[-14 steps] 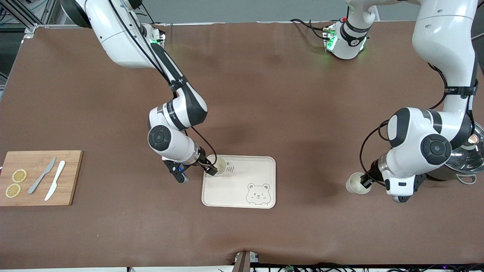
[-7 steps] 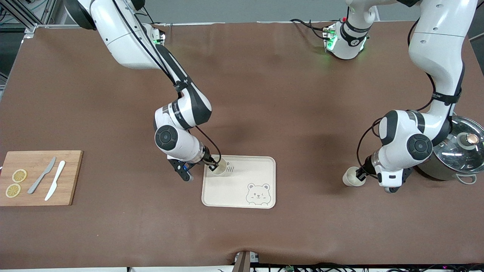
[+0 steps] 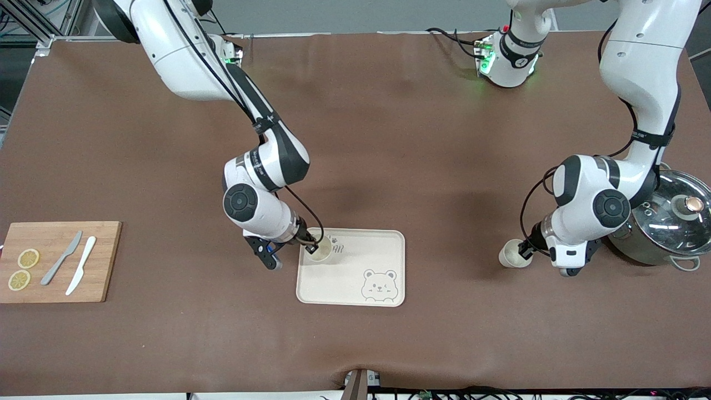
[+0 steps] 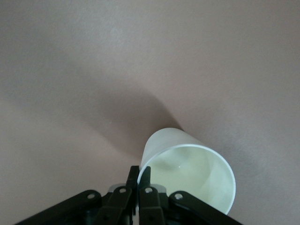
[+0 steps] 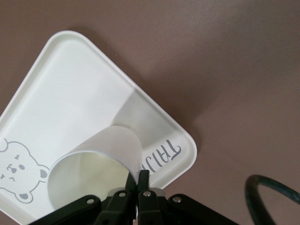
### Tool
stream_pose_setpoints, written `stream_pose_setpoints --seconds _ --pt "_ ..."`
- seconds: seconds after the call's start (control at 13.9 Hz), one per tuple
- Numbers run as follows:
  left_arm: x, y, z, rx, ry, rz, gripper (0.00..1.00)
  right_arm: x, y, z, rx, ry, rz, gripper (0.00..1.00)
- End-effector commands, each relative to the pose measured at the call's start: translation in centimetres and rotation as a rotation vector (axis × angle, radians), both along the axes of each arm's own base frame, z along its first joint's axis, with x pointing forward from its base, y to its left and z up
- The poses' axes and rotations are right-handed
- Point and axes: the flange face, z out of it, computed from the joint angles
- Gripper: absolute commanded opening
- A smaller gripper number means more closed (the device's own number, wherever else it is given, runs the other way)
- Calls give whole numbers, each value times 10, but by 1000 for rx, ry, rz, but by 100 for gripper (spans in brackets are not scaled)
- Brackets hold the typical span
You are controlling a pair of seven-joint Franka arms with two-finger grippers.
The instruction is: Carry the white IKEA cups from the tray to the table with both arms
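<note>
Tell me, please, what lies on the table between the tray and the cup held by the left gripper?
Nothing: between the tray and the left gripper's cup, the front view shows only bare brown tabletop.

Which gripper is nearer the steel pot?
Left. The left gripper, shut on a cup, is beside the pot; the right gripper holds its cup over the tray.

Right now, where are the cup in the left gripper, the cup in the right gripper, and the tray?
Left gripper's cup (image 3: 509,256), front view, outer wall.
Right gripper's cup (image 3: 320,254), front view, rim.
Tray (image 3: 355,278), front view, bare floor.
</note>
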Motion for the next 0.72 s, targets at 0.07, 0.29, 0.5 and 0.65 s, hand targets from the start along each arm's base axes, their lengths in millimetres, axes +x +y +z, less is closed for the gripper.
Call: stream_pose_setpoints --seconds 0.07,0.29,0.5,0.65 --pt "-15 1 6 -9 11 16 25 11 -25 38 8 28 8 0" --pt "-9 5 27 -7 -27 25 100 14 -69 74 7 52 157 0" --pt "-3 7 63 2 -76 24 100 10 -129 93 -33 103 317 0" --pt "4 8 97 11 -104 17 100 -6 -165 100 -102 89 488 0"
